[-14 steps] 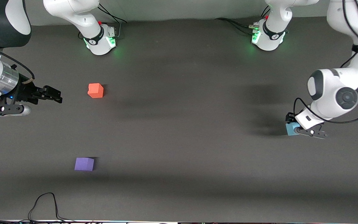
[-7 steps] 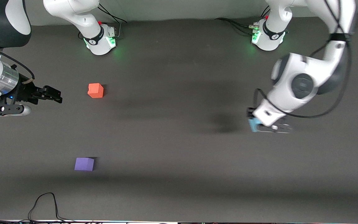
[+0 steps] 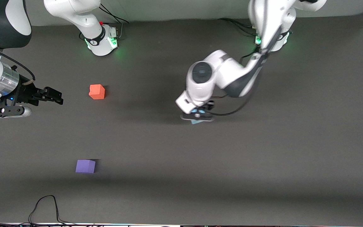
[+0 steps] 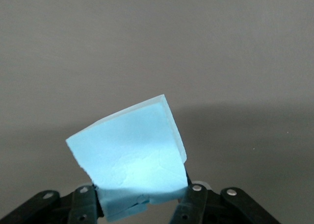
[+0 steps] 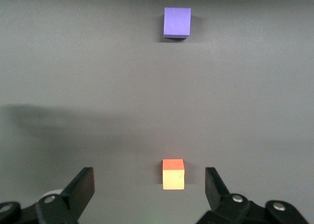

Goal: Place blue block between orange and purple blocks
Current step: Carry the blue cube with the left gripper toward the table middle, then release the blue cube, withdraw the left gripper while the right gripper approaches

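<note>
Left gripper [image 3: 197, 117]: up in the air over the middle of the desk [image 3: 263, 164], hanging from the arm whose base stands at the left arm's end.
Left fingers [image 4: 195, 200]: clamped on the blue block; the left wrist view shows a pad pressed against each side of its lower part.
Blue block [image 4: 130, 158]: held off the desk in the left gripper, tilted so one corner points up. From the front only a sliver of light blue [image 3: 196, 121] peeks out under the wrist.
Orange block [image 3: 96, 91]: sitting flat on the desk toward the right arm's end, farther from the front camera than the purple one.
Purple block [image 3: 85, 166]: also flat on the desk toward the right arm's end, nearer to the front camera, well apart from the orange block.
Gap between the two: bare dark desk, with the blue block well apart from it toward the left arm's end.
Right gripper [image 3: 50, 95]: waiting above the desk at the right arm's end, pointing down and well above the orange block.
Right fingers [image 5: 216, 187]: spread wide with nothing between them; in the right wrist view the orange block [image 5: 173, 174] shows in the gap on the desk below, the purple block [image 5: 177, 22] farther off.
Cable [image 3: 44, 208]: a thin black loop lying on the desk at the edge nearest the front camera.
</note>
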`<action>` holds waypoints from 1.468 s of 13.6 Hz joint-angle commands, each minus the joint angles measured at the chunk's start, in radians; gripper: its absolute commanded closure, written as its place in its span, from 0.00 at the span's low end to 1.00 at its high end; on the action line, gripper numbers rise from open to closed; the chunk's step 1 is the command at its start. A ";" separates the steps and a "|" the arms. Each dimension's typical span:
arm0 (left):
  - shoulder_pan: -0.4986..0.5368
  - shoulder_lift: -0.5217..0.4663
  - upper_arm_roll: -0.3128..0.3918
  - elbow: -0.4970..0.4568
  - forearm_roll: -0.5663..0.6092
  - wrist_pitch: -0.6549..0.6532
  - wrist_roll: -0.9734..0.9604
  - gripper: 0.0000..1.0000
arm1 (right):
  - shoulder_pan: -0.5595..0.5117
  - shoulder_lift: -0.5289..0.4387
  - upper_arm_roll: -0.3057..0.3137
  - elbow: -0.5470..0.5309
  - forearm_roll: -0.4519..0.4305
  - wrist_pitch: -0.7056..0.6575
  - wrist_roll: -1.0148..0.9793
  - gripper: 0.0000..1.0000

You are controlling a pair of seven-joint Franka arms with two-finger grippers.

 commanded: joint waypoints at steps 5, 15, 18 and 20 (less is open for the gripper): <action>-0.147 0.202 0.023 0.093 0.081 0.124 -0.075 0.73 | 0.008 0.012 -0.006 0.020 0.016 0.001 -0.008 0.00; -0.100 0.095 0.019 0.103 0.109 0.007 -0.061 0.00 | 0.008 0.010 -0.007 0.017 0.018 0.001 -0.008 0.00; 0.030 -0.032 -0.012 0.094 0.002 -0.137 0.026 0.00 | 0.008 0.010 -0.006 0.017 0.018 0.001 -0.008 0.00; 0.179 -0.135 -0.010 0.093 -0.118 -0.313 0.220 0.00 | 0.008 0.010 -0.006 0.017 0.018 0.001 -0.008 0.00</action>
